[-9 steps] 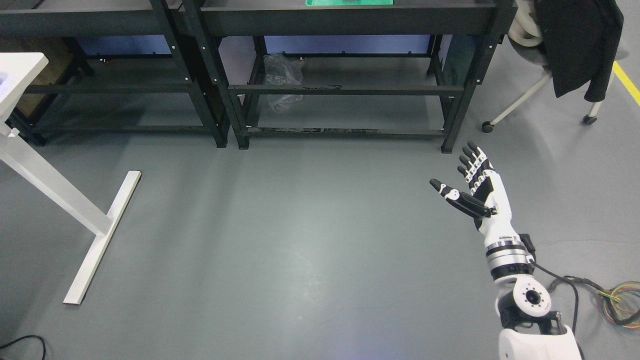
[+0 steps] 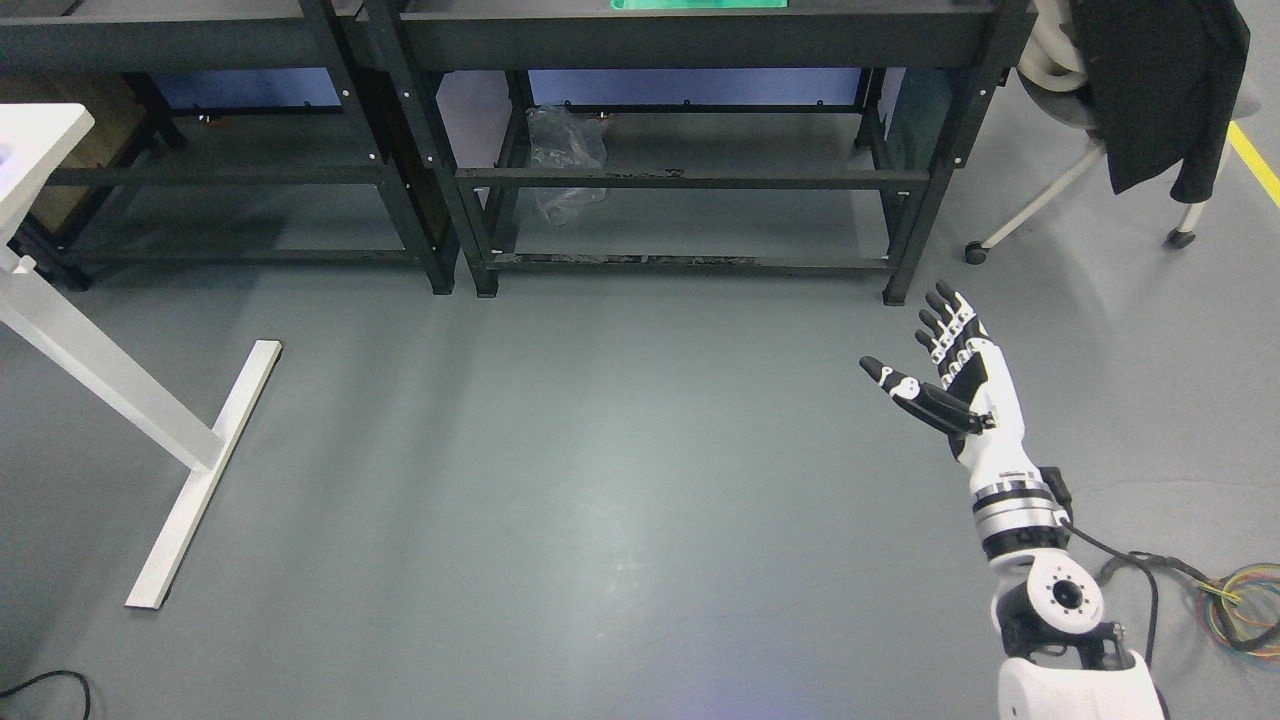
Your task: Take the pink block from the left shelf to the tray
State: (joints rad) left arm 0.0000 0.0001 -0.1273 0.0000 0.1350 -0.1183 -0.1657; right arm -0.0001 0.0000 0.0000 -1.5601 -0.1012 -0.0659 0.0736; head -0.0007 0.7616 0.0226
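Nowhere visible: pink block, neither on the shelves nor on the floor. Only a thin green strip of tray (image 2: 698, 4) showing at the far top edge, resting on the top board of the right black shelf (image 2: 690, 178). Contents of tray cut off by the frame; cannot tell what lies in it. Left black shelf (image 2: 215, 176) standing just beside the right one, legs nearly touching at the middle. Crumpled clear plastic bag (image 2: 566, 160) lying behind the middle rail of the right shelf, left part.

Right hand (image 2: 945, 365) raised over bare grey floor (image 2: 560, 480), near side, right of centre, well apart from both shelves. Fingers (image 2: 948, 318) extended and spread, thumb stuck out to the left, palm released, grasping nothing. Forearm entering from lower right corner, black cable trailing off the wrist joint toward a coil of coloured wires (image 2: 1245, 608) on the floor at the right edge.

White table (image 2: 40, 135) at the far left, its white foot (image 2: 205, 470) lying along the floor. Chair with dark jacket (image 2: 1160, 80) at far right; yellow floor line just beyond it.
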